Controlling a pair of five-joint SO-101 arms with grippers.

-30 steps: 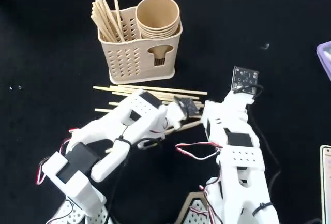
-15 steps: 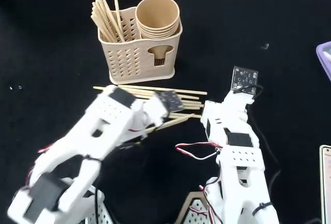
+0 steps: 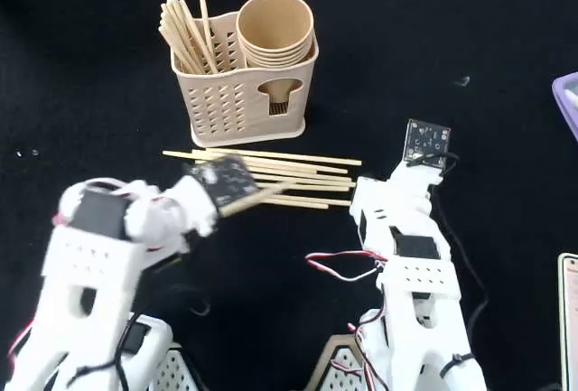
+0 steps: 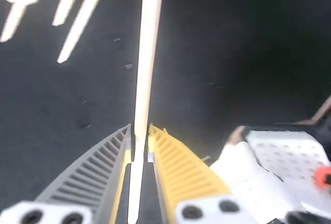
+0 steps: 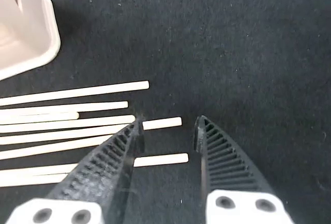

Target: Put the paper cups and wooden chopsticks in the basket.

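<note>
Looking from high: left gripper (image 3: 233,190) pinches one chopstick (image 3: 262,195), angled over loose chopsticks (image 3: 298,167) on table (image 3: 470,39), just in front of basket (image 3: 244,102) w/ cups (image 3: 275,25) & standing sticks (image 3: 185,30) inside. Right arm (image 3: 402,228) crowds pile's end.
Left wrist: jaws clamped on chopstick.
Right wrist: right gripper (image 5: 168,125) jaws apart over stick ends, basket corner near.

Left claw (image 4: 139,129) pinched tight; right claw (image 5: 169,122) spread apart.
</note>
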